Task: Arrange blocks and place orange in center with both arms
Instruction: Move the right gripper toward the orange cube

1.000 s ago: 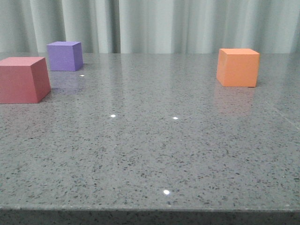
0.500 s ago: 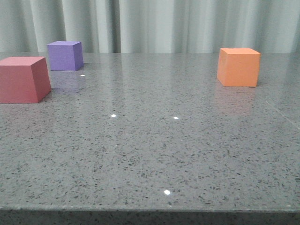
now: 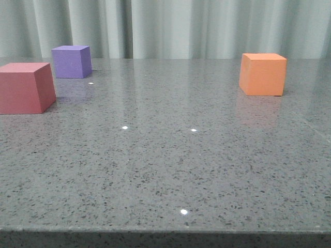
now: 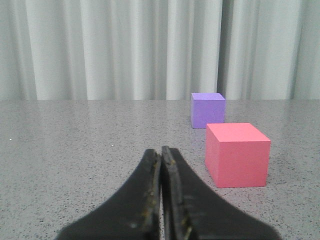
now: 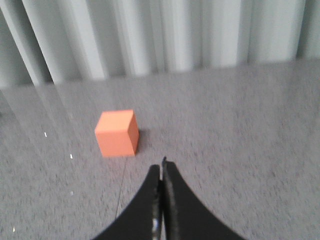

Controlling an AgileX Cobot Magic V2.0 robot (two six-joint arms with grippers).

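Orange cube (image 3: 262, 74) sits far out on the right side of the desk (image 3: 170, 170), well apart from the other two, just where it sat a second ago; the front view shows no shift in any block. The red cube (image 3: 26, 88) stands at the left edge and the purple cube (image 3: 71, 61) just behind it, near but apart. So nothing on the desk has changed, and I judge the arranging has not begun: the centre is bare and the orange cube is not yet there. My left fingers (image 4: 161, 165) are pressed together with nothing between them, low over the desk, the red cube ahead and off to one side. My right fingers (image 5: 162, 172) are likewise closed and empty, the orange cube ahead and apart from them. Both must open before any grasp.
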